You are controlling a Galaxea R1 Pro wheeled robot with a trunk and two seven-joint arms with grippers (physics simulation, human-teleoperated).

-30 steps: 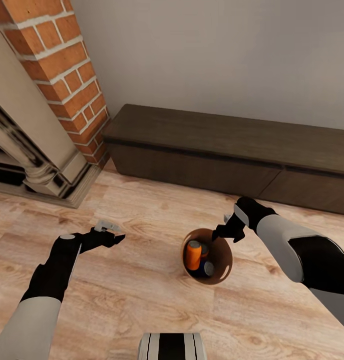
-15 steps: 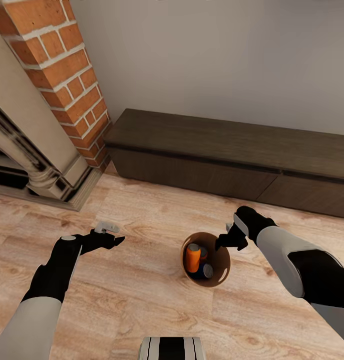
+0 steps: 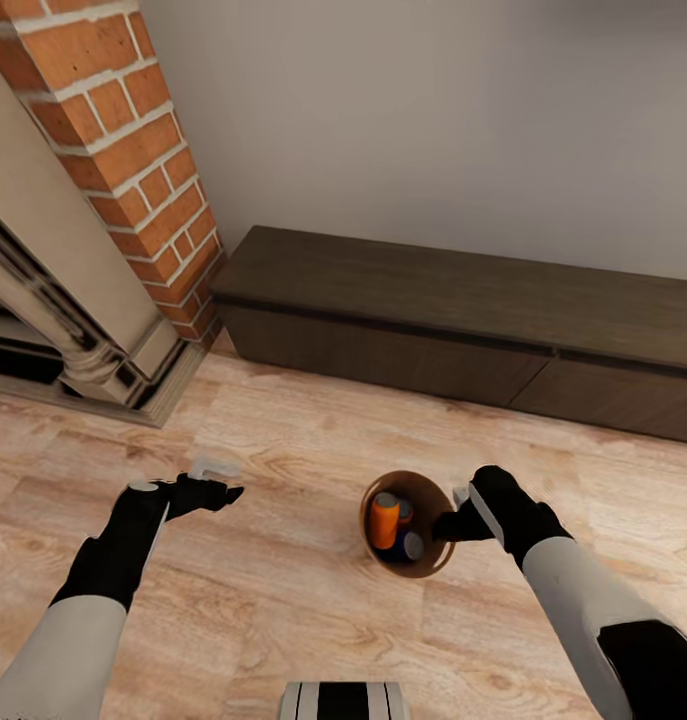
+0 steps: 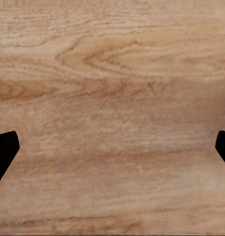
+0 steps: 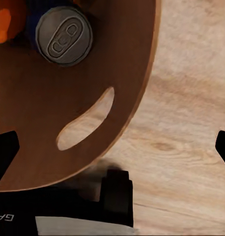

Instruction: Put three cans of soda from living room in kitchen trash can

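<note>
We are in the living room, with the bin (image 3: 411,523) standing on the wood floor (image 3: 283,590) in front of the low cabinet (image 3: 453,300), the fireplace (image 3: 73,220) at about ten o'clock. Three cans sit inside the bin: the orange can (image 3: 384,521) and two darker ones, one pale top (image 5: 64,35) plain in the right wrist view. So we judge loading done and the carry to the kitchen not yet begun. Our right hand (image 3: 453,524) hangs at the bin's three o'clock rim, fingers spread wide, one tip (image 5: 4,153) over the inner wall near the handle slot (image 5: 86,125); we cannot tell if it touches. Next we would close on that rim and lift. Our left hand (image 3: 215,492) hovers spread and empty over bare floor.
</note>
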